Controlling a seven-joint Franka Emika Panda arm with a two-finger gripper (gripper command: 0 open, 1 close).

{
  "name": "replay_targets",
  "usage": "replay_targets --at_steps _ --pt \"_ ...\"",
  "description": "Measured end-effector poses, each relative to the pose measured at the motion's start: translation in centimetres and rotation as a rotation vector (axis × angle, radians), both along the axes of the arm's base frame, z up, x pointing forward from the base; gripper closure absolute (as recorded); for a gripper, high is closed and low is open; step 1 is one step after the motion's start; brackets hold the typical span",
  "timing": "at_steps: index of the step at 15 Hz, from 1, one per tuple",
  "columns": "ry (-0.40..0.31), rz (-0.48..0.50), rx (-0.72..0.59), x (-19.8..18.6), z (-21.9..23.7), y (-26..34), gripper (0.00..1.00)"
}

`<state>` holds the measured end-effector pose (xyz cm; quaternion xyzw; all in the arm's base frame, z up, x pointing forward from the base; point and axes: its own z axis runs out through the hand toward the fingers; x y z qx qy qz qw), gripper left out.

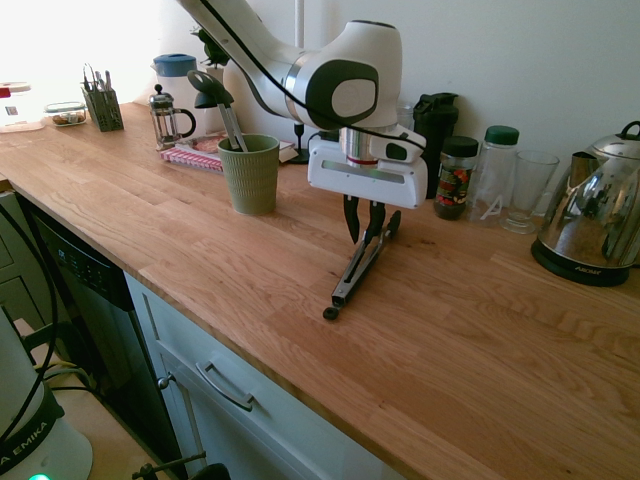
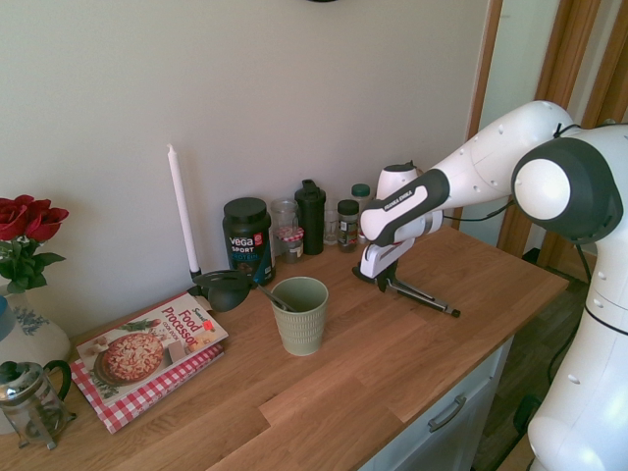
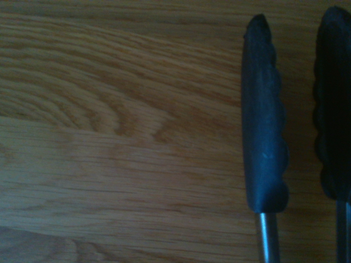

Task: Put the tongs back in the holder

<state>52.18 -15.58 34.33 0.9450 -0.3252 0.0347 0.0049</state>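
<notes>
Long wooden counter (image 1: 480,330) running along the wall, crowded at the back and bare across the front. Behind: a steel kettle (image 1: 598,225), a cookbook (image 2: 147,348) on a checked cloth, a dark supplement tub (image 2: 247,238), a black shaker bottle (image 2: 311,217), spice jars and a drinking glass (image 1: 527,190). Near the middle, the ribbed green holder (image 1: 249,172), upright, already carrying a black ladle (image 1: 212,92) that leans out over the rim toward the wall. Beside it but clearly apart, on bare wood, the tongs (image 1: 357,270): metal arms nearly together, pull-ring end toward the counter's front edge, black tips toward the back under the arm. Directly over that tip end, the gripper (image 1: 366,232), pointing straight down, fingers straddling the tongs and drawn in close around them; whether already pinching the metal or just short of it, cannot tell from these views. In the wrist view, the two dark scalloped tips (image 3: 266,126) lying against the wood grain, so apparently no lift yet. Step in hand, by judgement: the pick-up. Next move calls for a firm squeeze, then a straight rise so the ring end clears the counter, a sideways carry to the holder, and a tilt to upright to drop in beside the ladle without knocking the holder.
</notes>
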Motion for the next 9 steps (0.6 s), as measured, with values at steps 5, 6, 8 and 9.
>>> replay_targets --at_steps 5,6,8,9 --pt "-0.006 -0.005 0.003 -0.22 -0.40 0.00 1.00" --pt "-0.008 -0.007 0.005 -0.26 -0.43 -0.04 1.00" --pt "-0.009 -0.013 0.012 -0.33 -0.39 -0.17 1.00" --pt "-0.007 -0.015 0.014 -0.41 -0.30 -0.25 1.00"
